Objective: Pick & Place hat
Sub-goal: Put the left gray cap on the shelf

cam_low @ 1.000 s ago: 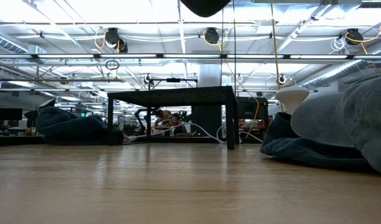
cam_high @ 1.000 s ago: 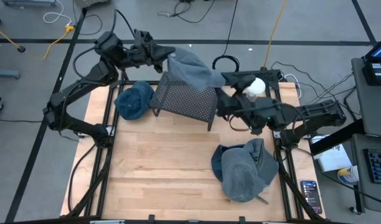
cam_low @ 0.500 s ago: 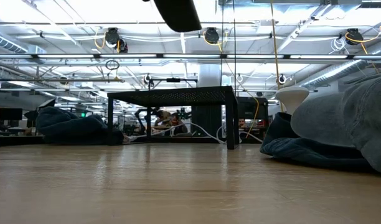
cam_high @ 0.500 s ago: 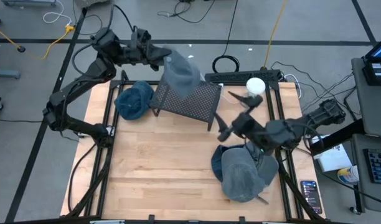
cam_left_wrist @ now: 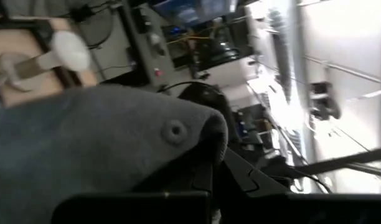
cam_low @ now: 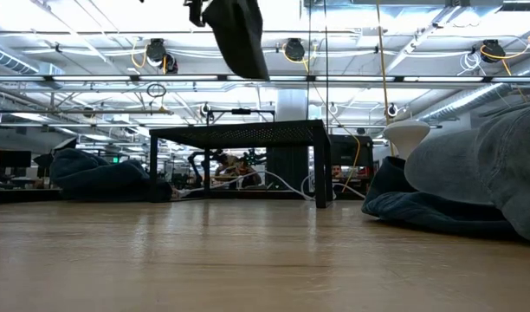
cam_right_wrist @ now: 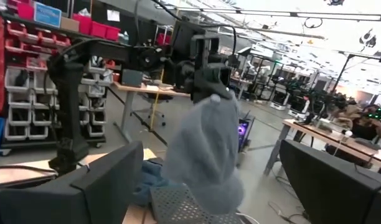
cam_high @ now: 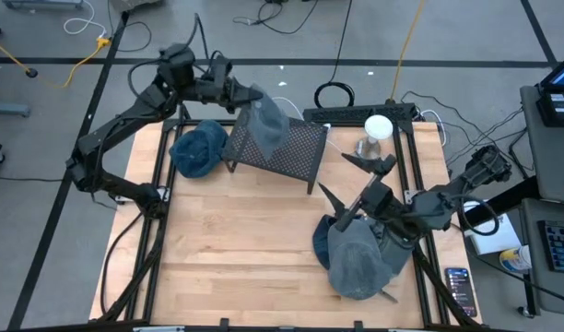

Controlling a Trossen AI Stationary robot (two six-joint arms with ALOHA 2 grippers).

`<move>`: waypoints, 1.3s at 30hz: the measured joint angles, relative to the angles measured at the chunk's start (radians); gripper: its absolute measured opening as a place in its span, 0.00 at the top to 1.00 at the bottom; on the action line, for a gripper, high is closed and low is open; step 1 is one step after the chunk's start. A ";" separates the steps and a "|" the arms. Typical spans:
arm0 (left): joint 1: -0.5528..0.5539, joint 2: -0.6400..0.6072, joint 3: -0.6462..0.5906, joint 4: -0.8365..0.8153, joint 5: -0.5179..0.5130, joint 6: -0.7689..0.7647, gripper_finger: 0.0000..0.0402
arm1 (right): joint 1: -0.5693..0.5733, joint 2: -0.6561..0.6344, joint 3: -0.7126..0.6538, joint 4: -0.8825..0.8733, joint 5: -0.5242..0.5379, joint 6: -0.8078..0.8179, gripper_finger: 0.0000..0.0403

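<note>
A grey hat [cam_high: 266, 118] hangs from my left gripper [cam_high: 241, 93] above the far part of a black mesh stand [cam_high: 280, 149]. The low view shows the hat [cam_low: 239, 36] dangling clear over the stand's top [cam_low: 239, 133]. My right gripper [cam_high: 345, 181] is open and empty, and hovers right of the stand, above the table. In its wrist view the hat [cam_right_wrist: 205, 149] hangs ahead between its spread fingers. My left gripper is shut on the hat. My left gripper pinches the grey hat between its two fingers at a fold of the crown near the top button [cam_left_wrist: 174, 130]. It comes roughly level from the table's left. The hat hangs slack below the fingers, lifted clear of the mesh stand.
A blue hat [cam_high: 197, 149] lies left of the stand. A heap of grey and blue hats [cam_high: 360, 251] lies at the near right, just below my right gripper. A white head-shaped form [cam_high: 377, 129] stands at the far right edge. Bare wood shows at the near left.
My right gripper has let go of the hat and drawn back toward the near right, now open above the hat heap. The hat, earlier stretched between both grippers, has fallen slack and hangs from my left gripper alone. It has come lower over the stand.
</note>
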 joint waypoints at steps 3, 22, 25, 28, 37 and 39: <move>0.000 0.000 0.002 -0.044 -0.004 0.003 1.00 | 0.002 0.000 0.000 0.030 0.021 -0.007 0.08; -0.164 0.234 0.541 -0.811 -0.178 0.502 1.00 | 0.021 -0.005 0.000 0.030 0.017 -0.193 0.08; -0.194 0.304 0.634 -0.873 -0.177 0.579 1.00 | 0.030 -0.005 0.000 0.030 0.020 -0.270 0.08; -0.218 0.379 0.710 -0.921 -0.176 0.660 1.00 | 0.033 -0.005 0.000 0.030 0.020 -0.324 0.08; -0.244 0.510 0.808 -0.945 -0.147 0.959 1.00 | 0.033 -0.006 0.000 0.037 0.099 -0.352 0.09; -0.237 0.526 0.808 -0.948 -0.147 1.029 1.00 | 0.033 -0.006 0.000 0.036 0.097 -0.347 0.09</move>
